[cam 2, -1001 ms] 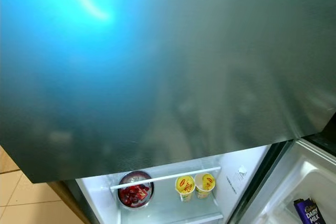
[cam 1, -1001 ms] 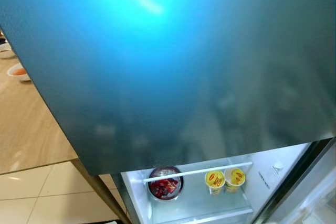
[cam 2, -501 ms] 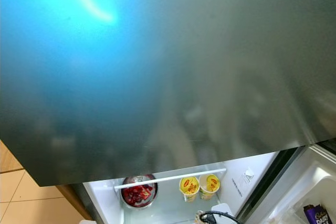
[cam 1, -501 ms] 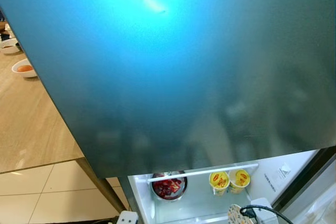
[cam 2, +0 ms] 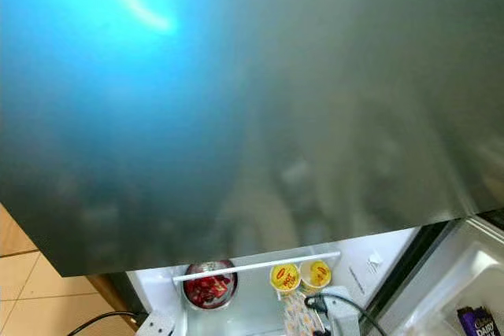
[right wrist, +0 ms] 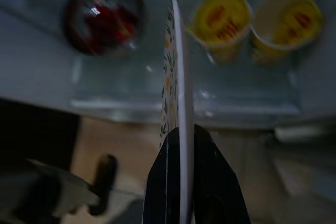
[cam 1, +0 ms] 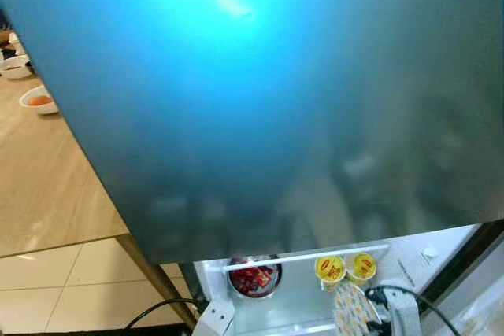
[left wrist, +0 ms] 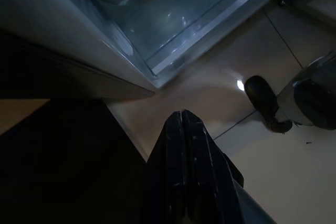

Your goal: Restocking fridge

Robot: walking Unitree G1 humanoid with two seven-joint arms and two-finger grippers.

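The lower fridge compartment stands open under a big closed teal-grey door [cam 1: 276,100]. On its glass shelf [cam 1: 303,304] sit a bowl of red food [cam 1: 253,277] and two yellow cups [cam 1: 330,267], side by side. My right gripper [right wrist: 184,132] is shut on the rim of a flowered plate [right wrist: 176,77], held edge-on just in front of the shelf, between the bowl [right wrist: 102,17] and the cups [right wrist: 220,17]. The plate [cam 1: 349,316] shows low in the eye views. My left gripper [left wrist: 182,113] is shut on nothing, beside the fridge's lower left corner above the floor.
A wooden table [cam 1: 39,186] with small bowls [cam 1: 39,100] stands on the left, above a tiled floor [cam 1: 63,289]. The open fridge door on the right holds a chocolate bar [cam 2: 476,322] in its bin. A black cable [cam 1: 161,308] runs by the left wrist.
Both arms have risen into the bottom of the eye views. The plate in my right gripper has moved up toward the shelf, close under the yellow cups.
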